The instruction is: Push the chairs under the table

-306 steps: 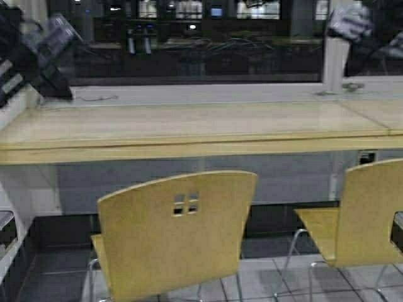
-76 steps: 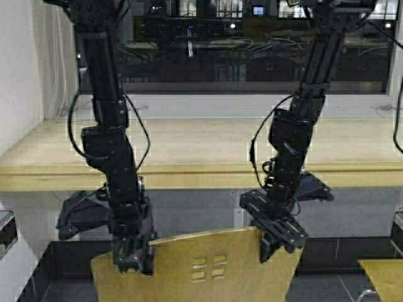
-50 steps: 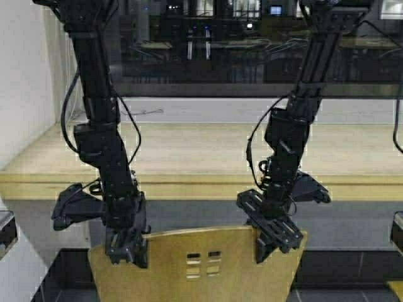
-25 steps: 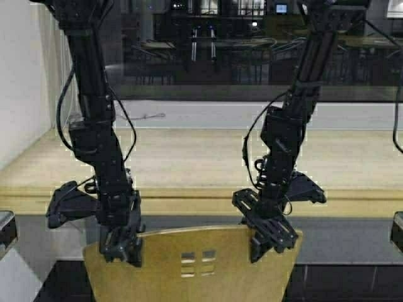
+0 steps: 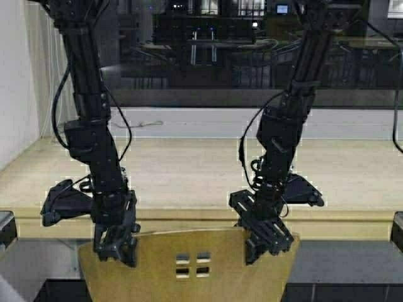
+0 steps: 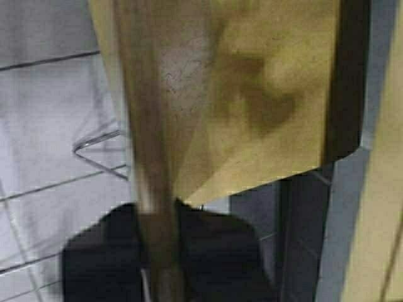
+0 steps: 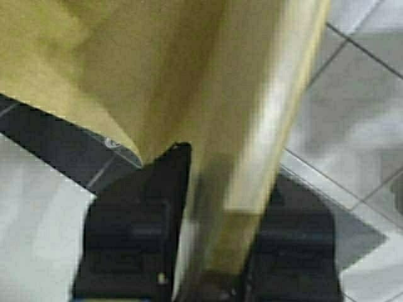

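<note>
**Both grippers clamped on chair back, at table edge**

Chair (image 5: pixel 189 267) sits low centre, top of its backrest just below the table (image 5: pixel 201 217) front edge. Left gripper (image 5: pixel 116 248) pinches the backrest's top edge near its left corner; right gripper (image 5: pixel 267 242) pinches near the right corner. Wrist views show the plywood edge wedged between each pair of fingers. Tiled floor (image 7: pixel 359 107) below.

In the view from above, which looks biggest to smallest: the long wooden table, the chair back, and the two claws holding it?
1. The table, spanning the whole picture.
2. The chair backrest, partly cut off below.
3. The left gripper and right gripper; they look alike in size, so I won't rank them.
</note>
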Motion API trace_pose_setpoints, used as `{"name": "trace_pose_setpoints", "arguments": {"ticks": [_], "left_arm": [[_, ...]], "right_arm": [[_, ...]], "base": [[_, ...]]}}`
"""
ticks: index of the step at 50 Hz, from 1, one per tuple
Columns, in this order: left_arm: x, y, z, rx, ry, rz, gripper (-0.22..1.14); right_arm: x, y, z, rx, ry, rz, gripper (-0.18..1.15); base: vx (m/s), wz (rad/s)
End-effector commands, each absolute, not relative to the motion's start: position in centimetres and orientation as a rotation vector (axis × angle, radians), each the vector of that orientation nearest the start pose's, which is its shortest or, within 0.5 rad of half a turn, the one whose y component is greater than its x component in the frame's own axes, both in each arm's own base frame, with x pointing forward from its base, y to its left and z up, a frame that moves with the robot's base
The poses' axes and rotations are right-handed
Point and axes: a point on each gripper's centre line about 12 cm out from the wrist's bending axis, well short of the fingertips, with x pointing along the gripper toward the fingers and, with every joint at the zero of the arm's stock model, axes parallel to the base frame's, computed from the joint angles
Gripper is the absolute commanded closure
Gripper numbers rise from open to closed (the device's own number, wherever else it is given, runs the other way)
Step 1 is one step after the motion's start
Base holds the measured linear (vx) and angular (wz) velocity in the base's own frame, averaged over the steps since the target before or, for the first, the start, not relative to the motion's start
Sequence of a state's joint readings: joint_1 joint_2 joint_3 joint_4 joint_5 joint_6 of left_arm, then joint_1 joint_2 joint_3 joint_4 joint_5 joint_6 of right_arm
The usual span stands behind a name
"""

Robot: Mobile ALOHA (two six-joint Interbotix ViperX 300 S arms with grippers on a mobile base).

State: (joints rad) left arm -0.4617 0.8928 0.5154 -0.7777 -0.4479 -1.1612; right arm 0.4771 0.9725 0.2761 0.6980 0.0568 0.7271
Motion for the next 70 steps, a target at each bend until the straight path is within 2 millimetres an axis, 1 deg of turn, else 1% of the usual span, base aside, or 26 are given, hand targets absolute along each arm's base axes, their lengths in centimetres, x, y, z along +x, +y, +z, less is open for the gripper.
{"name": "trace_pose_setpoints", "arguments": {"ticks": [1, 15, 35, 40, 43, 47, 50, 51, 55, 60, 62, 65, 67, 70], "left_arm": [[38.8, -11.6, -9.9, -1.372, 0.64, 0.741, 0.87], [39.6, -11.5, -9.7, -1.363, 0.631, 0.724, 0.87], [38.3, -11.4, -9.6, -1.343, 0.68, 0.743, 0.87], [37.8, -11.3, -9.8, -1.336, 0.704, 0.757, 0.85], [37.6, -11.2, -10.0, -1.331, 0.716, 0.764, 0.83], [37.6, -11.2, -10.0, -1.328, 0.719, 0.761, 0.76], [37.5, -11.3, -10.0, -1.32, 0.727, 0.754, 0.67], [37.5, -11.3, -10.0, -1.317, 0.728, 0.75, 0.63], [37.6, -11.5, -9.8, -1.292, 0.745, 0.714, 0.44], [37.5, -11.8, -9.7, -1.268, 0.783, 0.693, 0.22], [37.3, -11.8, -9.8, -1.264, 0.803, 0.7, 0.15], [37.1, -12.0, -9.9, -1.265, 0.831, 0.71, 0.07], [37.0, -12.1, -9.9, -1.264, 0.845, 0.715, 0.05], [36.9, -12.2, -9.7, -1.267, 0.861, 0.72, 0.05]], "right_arm": [[34.0, 21.8, -15.4, 0.773, 1.363, -0.403, 0.93], [34.1, 22.6, -15.2, 0.771, 1.346, -0.382, 0.93], [33.8, 22.7, -14.8, 0.755, 1.354, -0.368, 0.93], [34.0, 22.8, -14.7, 0.749, 1.351, -0.357, 0.91], [34.2, 22.8, -14.7, 0.741, 1.348, -0.345, 0.87], [34.5, 23.1, -14.6, 0.736, 1.344, -0.33, 0.76], [34.7, 23.3, -14.5, 0.738, 1.342, -0.325, 0.63], [34.8, 23.3, -14.5, 0.741, 1.342, -0.325, 0.55], [34.7, 23.4, -14.4, 0.748, 1.358, -0.329, 0.34], [34.7, 23.3, -14.4, 0.765, 1.387, -0.351, 0.16], [34.8, 23.4, -14.3, 0.772, 1.395, -0.353, 0.12], [34.9, 23.5, -14.0, 0.783, 1.405, -0.358, 0.12], [35.1, 23.5, -13.9, 0.797, 1.406, -0.366, 0.12], [35.2, 23.6, -13.6, 0.812, 1.404, -0.37, 0.12]], "base": [[0.21, 0.01], [0.19, 0.01], [0.14, -0.01], [0.08, 0.0], [0.05, -0.01], [0.03, -0.02], [0.01, -0.01], [0.0, 0.0], [-0.01, 0.0], [-0.02, 0.0], [-0.02, 0.0], [-0.02, 0.0], [-0.02, 0.0], [-0.02, 0.0]]}}
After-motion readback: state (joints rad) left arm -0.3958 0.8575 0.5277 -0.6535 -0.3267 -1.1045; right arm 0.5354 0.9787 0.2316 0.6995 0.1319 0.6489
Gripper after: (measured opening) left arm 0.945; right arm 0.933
